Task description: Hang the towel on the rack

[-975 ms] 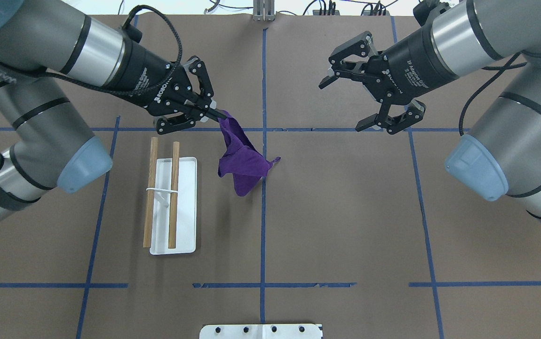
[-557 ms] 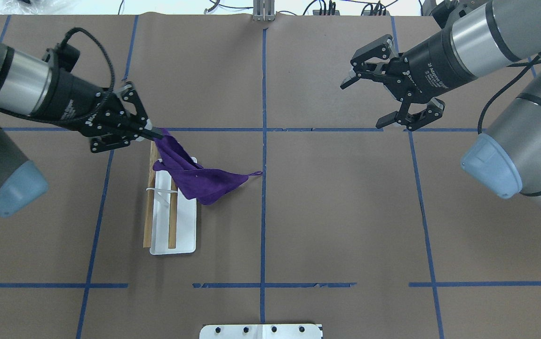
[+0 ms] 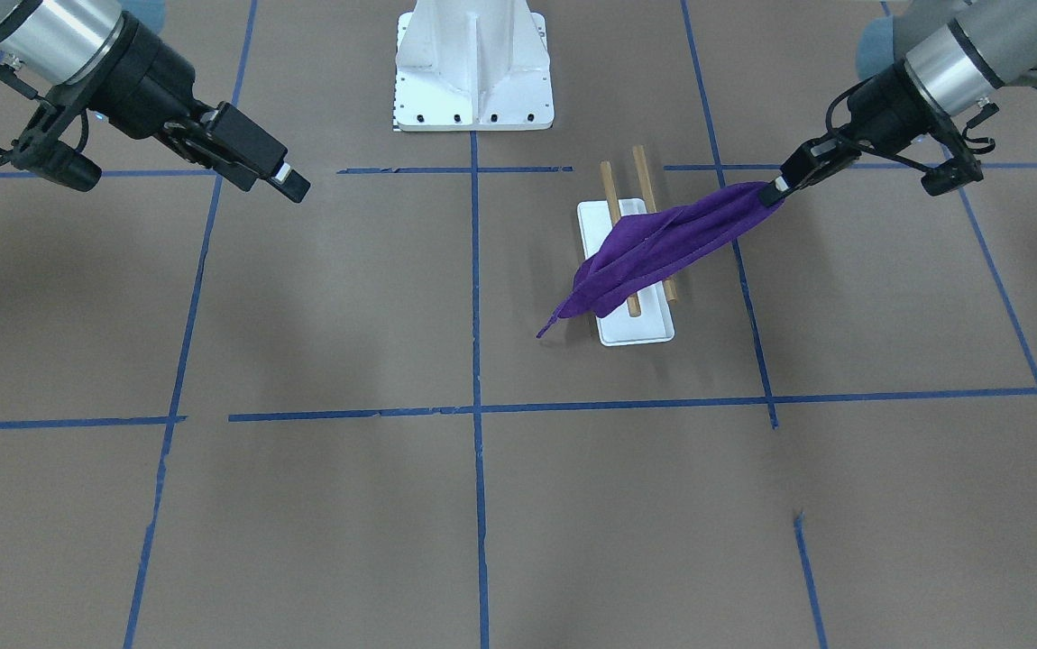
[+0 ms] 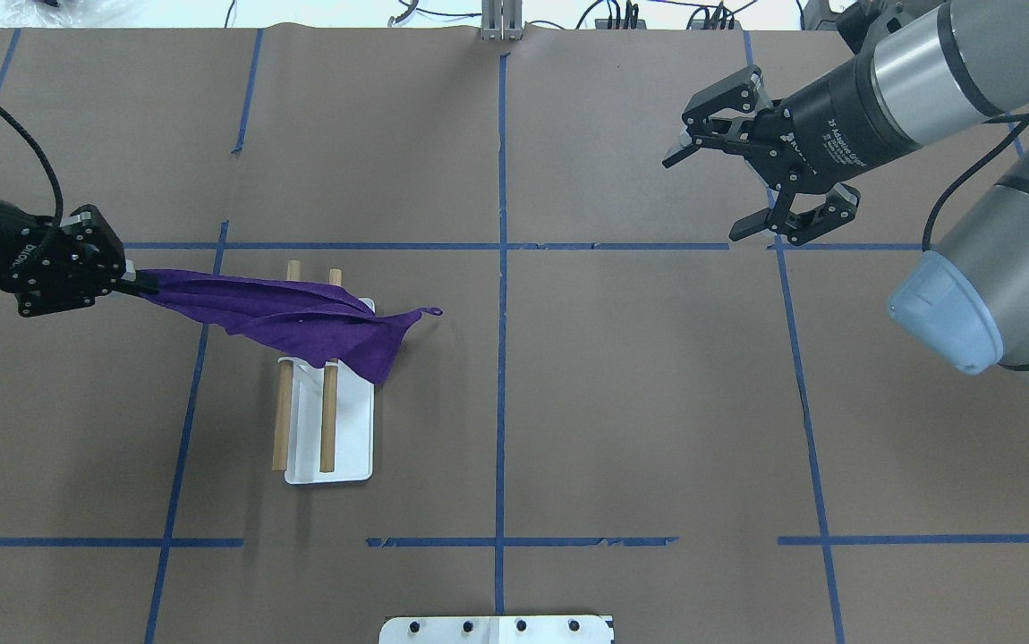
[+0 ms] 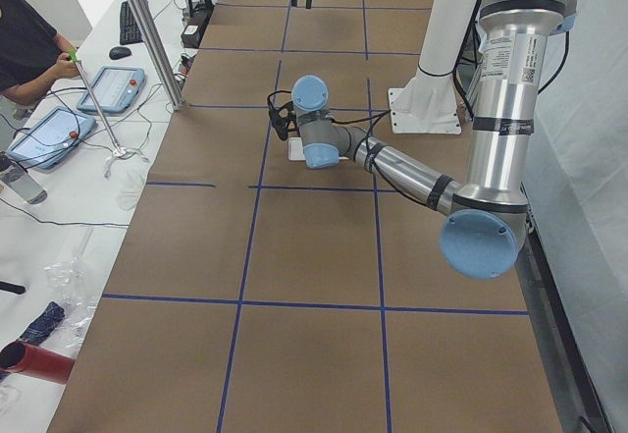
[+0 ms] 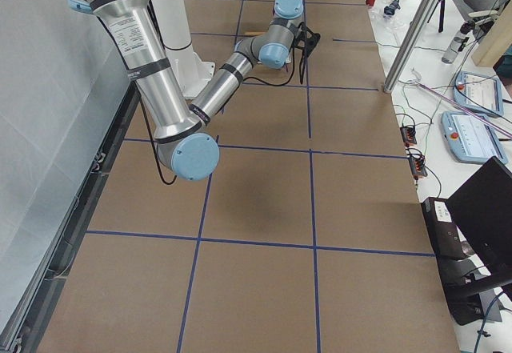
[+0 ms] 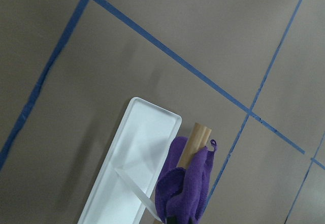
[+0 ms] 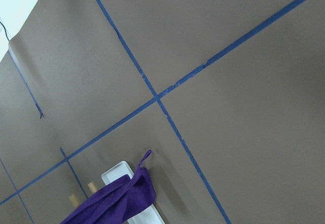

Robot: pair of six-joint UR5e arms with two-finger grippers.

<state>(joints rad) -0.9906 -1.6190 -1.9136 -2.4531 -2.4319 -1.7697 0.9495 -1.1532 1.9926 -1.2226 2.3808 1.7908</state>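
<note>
The purple towel (image 4: 282, 313) stretches from my left gripper (image 4: 131, 283) across the far ends of the rack's two wooden dowels (image 4: 328, 416). The rack (image 4: 349, 447) has a flat white base and stands left of the table's middle. My left gripper is shut on one end of the towel, left of the rack. In the front-facing view the towel (image 3: 663, 248) drapes over the dowels (image 3: 631, 306) and the left gripper (image 3: 775, 187) holds its end. The towel's free corner hangs past the base's right side. My right gripper (image 4: 720, 192) is open and empty at the far right.
The white robot pedestal (image 3: 473, 63) with bolts stands at the table's near edge in the middle. Blue tape lines (image 4: 501, 358) cross the brown table. Operators' tablets and cables lie beyond the table in the side views.
My left gripper has moved left past the rack, dragging the towel over both dowels. The right gripper has drawn back slightly to the right and stays open.
</note>
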